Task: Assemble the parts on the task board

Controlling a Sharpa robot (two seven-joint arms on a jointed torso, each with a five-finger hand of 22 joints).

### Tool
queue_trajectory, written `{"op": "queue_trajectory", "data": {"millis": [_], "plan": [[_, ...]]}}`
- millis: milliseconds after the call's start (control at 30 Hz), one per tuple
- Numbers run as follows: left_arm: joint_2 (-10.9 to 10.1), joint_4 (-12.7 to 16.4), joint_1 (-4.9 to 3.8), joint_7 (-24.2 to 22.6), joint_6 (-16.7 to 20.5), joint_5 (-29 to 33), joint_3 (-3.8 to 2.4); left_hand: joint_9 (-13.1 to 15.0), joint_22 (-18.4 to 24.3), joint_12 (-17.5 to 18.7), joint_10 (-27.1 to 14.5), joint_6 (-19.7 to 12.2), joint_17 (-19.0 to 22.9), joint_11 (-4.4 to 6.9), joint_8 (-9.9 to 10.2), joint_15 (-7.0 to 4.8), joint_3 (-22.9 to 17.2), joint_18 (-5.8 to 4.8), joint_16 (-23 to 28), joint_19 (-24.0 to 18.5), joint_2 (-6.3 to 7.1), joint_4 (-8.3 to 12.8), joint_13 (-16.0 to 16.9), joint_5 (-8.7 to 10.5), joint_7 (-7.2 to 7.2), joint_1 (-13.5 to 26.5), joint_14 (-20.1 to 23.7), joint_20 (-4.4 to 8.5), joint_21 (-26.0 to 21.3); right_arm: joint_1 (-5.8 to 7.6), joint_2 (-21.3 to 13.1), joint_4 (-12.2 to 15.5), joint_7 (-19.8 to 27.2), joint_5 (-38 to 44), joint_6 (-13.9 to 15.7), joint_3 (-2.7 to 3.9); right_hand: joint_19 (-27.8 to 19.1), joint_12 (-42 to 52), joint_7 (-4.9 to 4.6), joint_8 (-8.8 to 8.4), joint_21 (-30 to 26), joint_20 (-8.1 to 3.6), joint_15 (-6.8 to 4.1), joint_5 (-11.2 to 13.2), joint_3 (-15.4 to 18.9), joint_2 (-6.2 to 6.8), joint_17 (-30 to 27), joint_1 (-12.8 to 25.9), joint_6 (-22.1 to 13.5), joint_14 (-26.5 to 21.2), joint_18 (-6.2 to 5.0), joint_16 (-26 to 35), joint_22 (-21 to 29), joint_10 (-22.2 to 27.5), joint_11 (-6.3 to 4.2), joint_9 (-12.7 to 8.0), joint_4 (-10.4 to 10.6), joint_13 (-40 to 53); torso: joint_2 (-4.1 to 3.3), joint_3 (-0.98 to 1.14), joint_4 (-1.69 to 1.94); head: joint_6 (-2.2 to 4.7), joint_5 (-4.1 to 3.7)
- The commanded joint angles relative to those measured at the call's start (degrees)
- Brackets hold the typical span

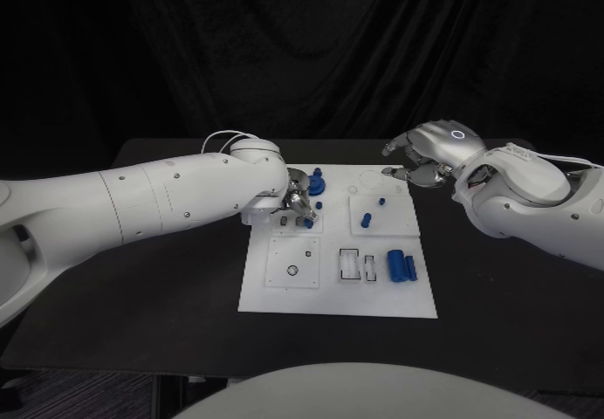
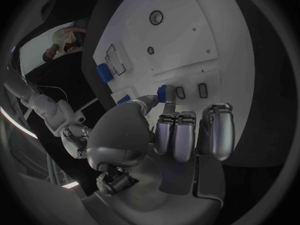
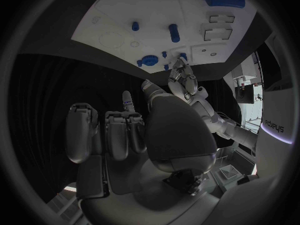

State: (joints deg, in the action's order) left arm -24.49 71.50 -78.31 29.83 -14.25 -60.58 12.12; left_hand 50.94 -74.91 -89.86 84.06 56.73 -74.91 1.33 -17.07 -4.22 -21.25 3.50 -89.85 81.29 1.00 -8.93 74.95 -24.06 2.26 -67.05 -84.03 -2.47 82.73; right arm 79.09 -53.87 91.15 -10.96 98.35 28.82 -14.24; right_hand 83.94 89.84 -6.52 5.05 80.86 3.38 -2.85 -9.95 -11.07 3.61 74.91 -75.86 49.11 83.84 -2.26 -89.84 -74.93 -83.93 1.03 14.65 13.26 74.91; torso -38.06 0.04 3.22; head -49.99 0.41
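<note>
We see the left hand (image 2: pixel 164 135) pinching a small blue part (image 2: pixel 162 93) over the task board (image 1: pixel 338 297), beside two small slots. It could tilt and jam if lowered off-centre. The right hand (image 1: pixel 428 155) hovers at the board's far corner, fingers curled, seemingly empty. The black table (image 1: pixel 139 297) sits before dark drapes.
</note>
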Motion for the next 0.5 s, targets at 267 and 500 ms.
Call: {"op": "queue_trajectory", "data": {"millis": [267,500], "plan": [[-0.56,0.14,0.15,-0.36,-0.08,0.25,0.03,1.29,-4.25,-0.14,5.94,0.42,-15.09,0.40,0.41,-0.11,-4.97,-0.32,-0.15,0.11,0.90,2.54,15.05,-0.19,0.01,2.29,-5.97,0.32,-0.46,-0.13,-0.20,0.06,-0.56,0.20,-0.38,0.04,1.75,0.16,0.04,0.05,-0.31,0.16,0.12,-0.39,-0.22,-0.39,14.73,-0.12,0.51,6.06,-0.05,0.18,-12.02,-6.07,-0.02,-0.08,-0.21,15.09,0.02,0.05,-0.03,-0.01,0.08],[-1.19,0.34,0.15,-0.30,1.09,0.25,0.03,1.48,-4.32,-0.14,5.94,0.49,-15.09,0.40,0.41,-0.11,-5.44,-0.33,-0.15,0.16,1.00,2.72,15.05,-0.21,0.00,2.56,-5.97,0.32,-0.45,-0.13,-0.26,-0.02,-0.58,0.20,-0.50,0.04,1.75,0.16,0.04,0.05,-0.31,0.16,0.12,-0.39,-0.22,-0.39,14.73,-0.12,0.51,6.06,-0.05,0.18,-12.02,-6.07,-0.02,-0.08,-0.21,15.09,0.02,0.04,0.00,-0.01,0.07]]}}
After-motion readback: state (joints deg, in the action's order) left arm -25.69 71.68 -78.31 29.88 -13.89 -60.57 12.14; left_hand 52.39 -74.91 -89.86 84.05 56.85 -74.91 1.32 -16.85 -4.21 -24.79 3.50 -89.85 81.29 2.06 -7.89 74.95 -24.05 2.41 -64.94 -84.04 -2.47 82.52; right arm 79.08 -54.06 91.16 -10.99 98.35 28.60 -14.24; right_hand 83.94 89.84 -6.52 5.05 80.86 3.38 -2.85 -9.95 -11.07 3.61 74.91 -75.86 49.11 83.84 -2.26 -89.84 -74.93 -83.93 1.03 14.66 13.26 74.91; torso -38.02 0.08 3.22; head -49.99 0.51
